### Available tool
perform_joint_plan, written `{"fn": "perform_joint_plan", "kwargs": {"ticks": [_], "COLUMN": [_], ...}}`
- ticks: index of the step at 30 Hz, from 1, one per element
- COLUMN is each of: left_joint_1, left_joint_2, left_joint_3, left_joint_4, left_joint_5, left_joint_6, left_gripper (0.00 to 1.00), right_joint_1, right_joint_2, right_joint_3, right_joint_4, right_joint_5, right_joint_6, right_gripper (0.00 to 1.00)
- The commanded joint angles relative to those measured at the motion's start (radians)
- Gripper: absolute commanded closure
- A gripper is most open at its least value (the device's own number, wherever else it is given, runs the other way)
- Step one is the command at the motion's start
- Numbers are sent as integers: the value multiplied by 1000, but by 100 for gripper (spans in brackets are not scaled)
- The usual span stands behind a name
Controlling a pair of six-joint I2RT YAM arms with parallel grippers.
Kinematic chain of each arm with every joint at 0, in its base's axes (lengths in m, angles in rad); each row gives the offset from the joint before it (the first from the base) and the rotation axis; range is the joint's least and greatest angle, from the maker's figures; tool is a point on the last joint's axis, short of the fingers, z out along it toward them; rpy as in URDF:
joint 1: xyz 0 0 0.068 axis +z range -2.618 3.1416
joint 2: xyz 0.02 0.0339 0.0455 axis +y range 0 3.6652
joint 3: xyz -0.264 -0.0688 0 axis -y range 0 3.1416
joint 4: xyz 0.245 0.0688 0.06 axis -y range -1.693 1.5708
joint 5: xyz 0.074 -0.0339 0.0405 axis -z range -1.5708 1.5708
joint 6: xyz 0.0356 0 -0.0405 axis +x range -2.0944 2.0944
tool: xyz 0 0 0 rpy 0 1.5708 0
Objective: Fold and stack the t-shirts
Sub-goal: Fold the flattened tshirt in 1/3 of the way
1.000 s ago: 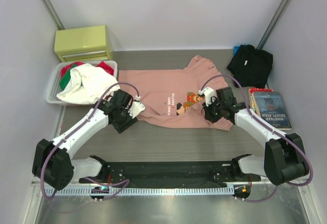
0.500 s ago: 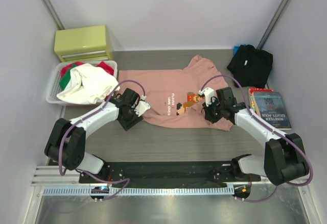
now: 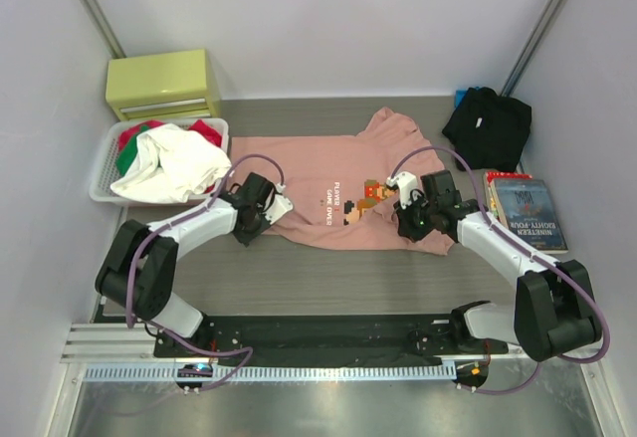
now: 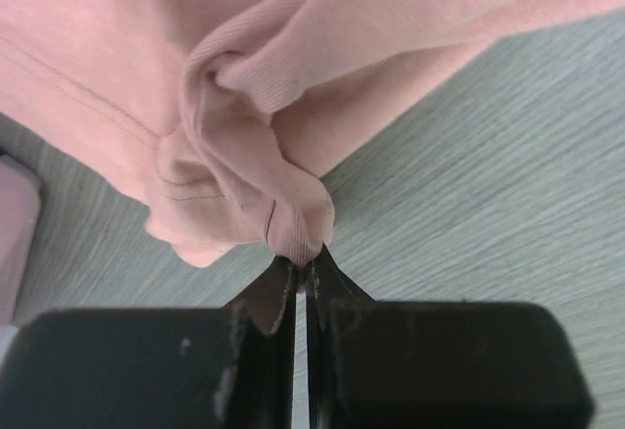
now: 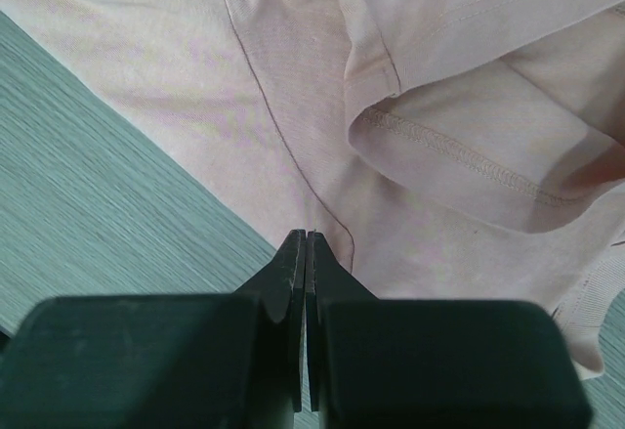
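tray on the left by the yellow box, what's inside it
A heap of clothes fills the tray: a white cloth on top, with red cloth and green cloth showing at its far and left edges. Whatever lies beneath the white one is covered.

Here's my left arm (image 3: 189,226): smooth white shell links with chunky black joints at the shoulder and wrist. My right arm (image 3: 498,243) has the same build. A mauve cable (image 3: 426,150) loops off each one, arching over the wrist and trailing back along the links. Both bases are bolted to a long black plate (image 3: 318,335). Up close, my left gripper (image 4: 303,265) is a matte black block with two black fingers (image 4: 273,297) tapering to thin wedge tips. My right gripper (image 5: 306,238) has identical black wedges.
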Motion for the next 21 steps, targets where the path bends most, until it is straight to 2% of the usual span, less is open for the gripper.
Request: {"fn": "perform_joint_plan", "kwargs": {"ticks": [1,7,21], "left_joint_1": [-4,-3,23], "left_joint_2": [-66,-105,48], "left_joint_3": [25,74,197], "left_joint_4": [54,43,60], "left_joint_5": [-21,-64,-162], "left_joint_6": [0,18,20], "left_gripper": [100,100,100], "right_joint_1": [-2,-2,-4], "right_joint_2": [14,26,12], "right_joint_3": [41,48,43], "right_joint_4": [5,2,1], "right_joint_5": [-13,-16,-14], "right_joint_6": [7,7,4], "right_gripper": [98,98,98]}}
